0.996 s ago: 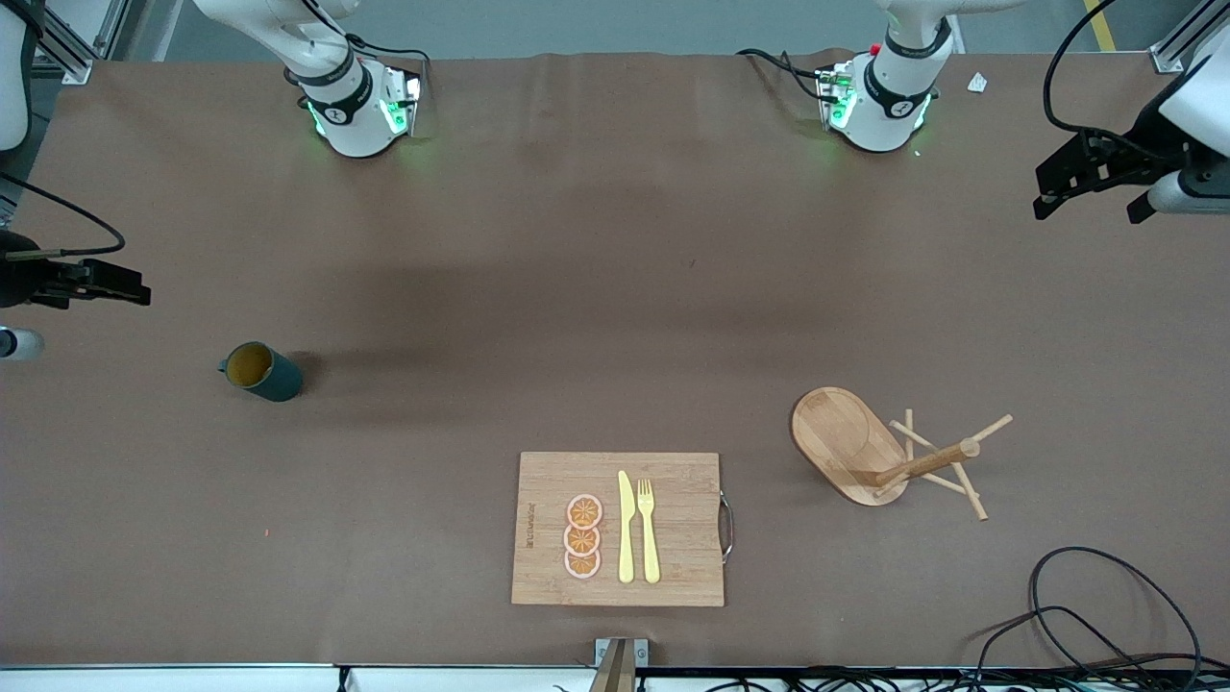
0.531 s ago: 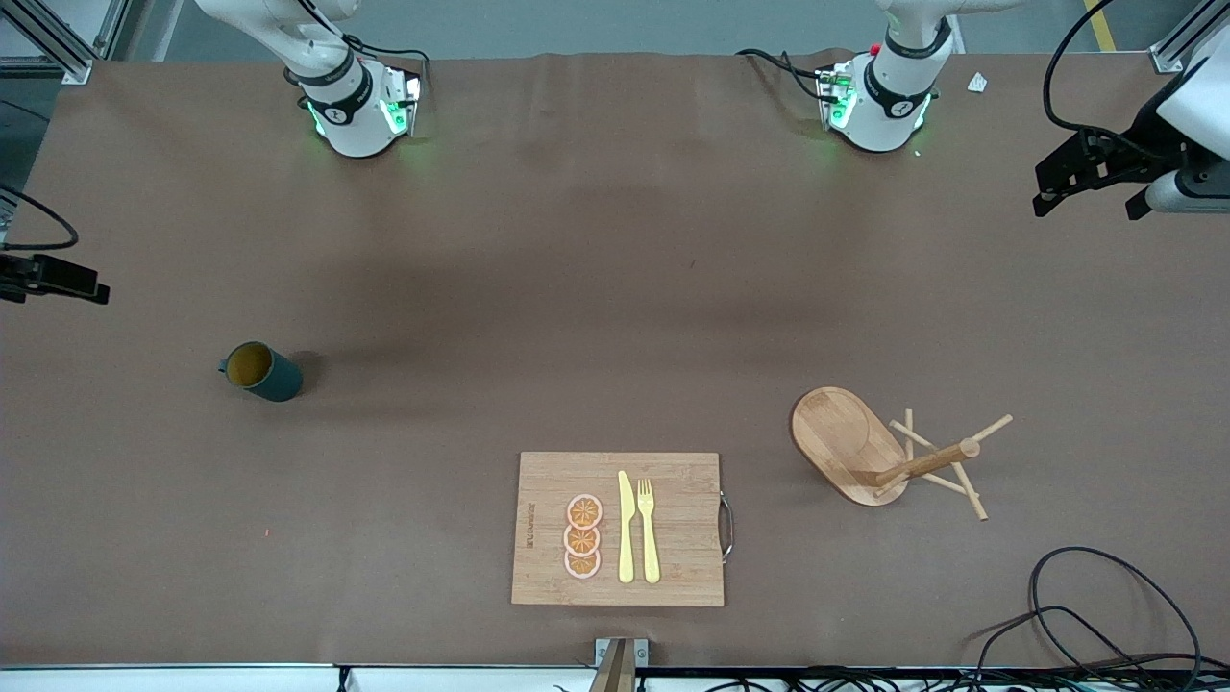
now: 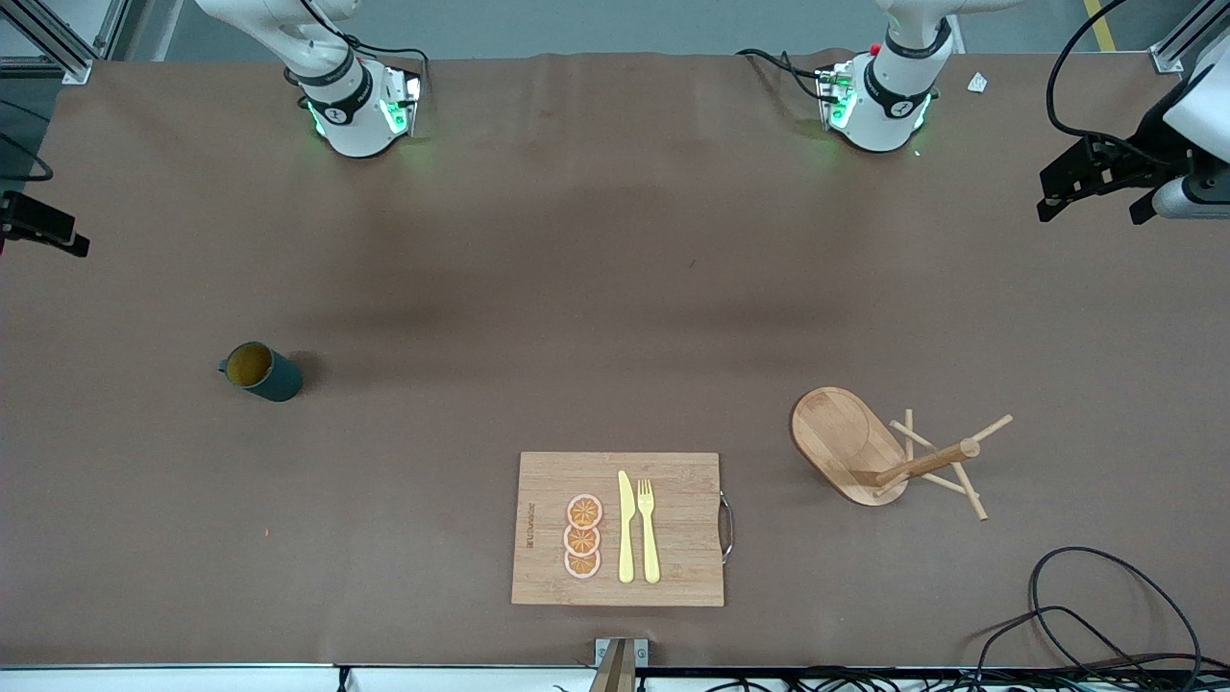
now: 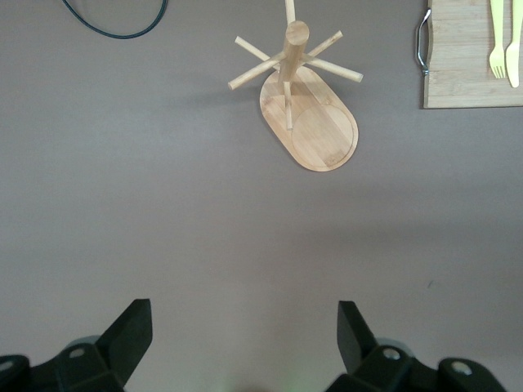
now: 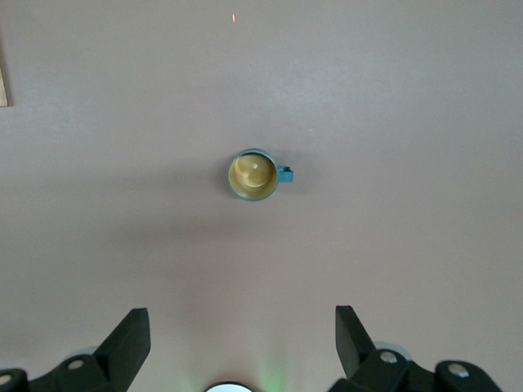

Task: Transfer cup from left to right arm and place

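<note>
Pretty clearly a robotics lab: two arm bases with green status lights bolted to a big bench under brown cloth, aluminium framing at the corners, loose cables along the edge.

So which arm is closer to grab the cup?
The right. The cup stands upright toward its end of the table, and the open right gripper has it in view. The left gripper waits near the wooden stand.

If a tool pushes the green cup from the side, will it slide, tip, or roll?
The cup stands upright on flat brown table covering, so it probably slides. It looks rigid. If tipped, its round body might roll until the small handle stops it.
</note>
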### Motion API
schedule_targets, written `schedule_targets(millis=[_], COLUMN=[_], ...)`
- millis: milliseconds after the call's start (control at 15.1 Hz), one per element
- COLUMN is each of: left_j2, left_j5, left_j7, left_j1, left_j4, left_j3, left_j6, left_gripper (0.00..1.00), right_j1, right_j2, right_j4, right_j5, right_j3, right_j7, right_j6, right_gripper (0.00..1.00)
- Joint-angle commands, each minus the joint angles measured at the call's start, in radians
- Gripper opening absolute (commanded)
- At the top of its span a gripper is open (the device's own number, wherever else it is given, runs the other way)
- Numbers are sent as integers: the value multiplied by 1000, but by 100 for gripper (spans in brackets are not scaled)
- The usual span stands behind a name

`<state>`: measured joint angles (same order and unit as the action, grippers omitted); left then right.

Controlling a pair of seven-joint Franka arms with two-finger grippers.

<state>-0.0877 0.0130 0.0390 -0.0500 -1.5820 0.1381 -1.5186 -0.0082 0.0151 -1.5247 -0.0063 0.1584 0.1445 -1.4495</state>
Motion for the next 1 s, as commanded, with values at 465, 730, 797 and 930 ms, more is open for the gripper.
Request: schedule_targets(millis=[465, 730, 797, 930], left_j2=[-6, -3, -3, -3], left_j5=[5, 8, 8, 11], left_j7=[-10, -4, -4, -4], left_j1=[-2, 2, 2, 1], left_j4=[-1, -1, -1, -1], left_j3=[6, 8, 8, 8], left_j6=[-11, -11, -11, -8], left_gripper=[100, 100, 100, 100], right_j1=[39, 40, 40, 39], right_j2=[-135, -135, -135, -135], right_j4=[-147, -132, -127, -126], right_j5=[-43, -43, -43, -44], right_j3=[-17, -19, -17, -17], right_j7=[-6, -5, -3, -3], right_j6=[-46, -43, -42, -40], right_gripper=[100, 100, 100, 100])
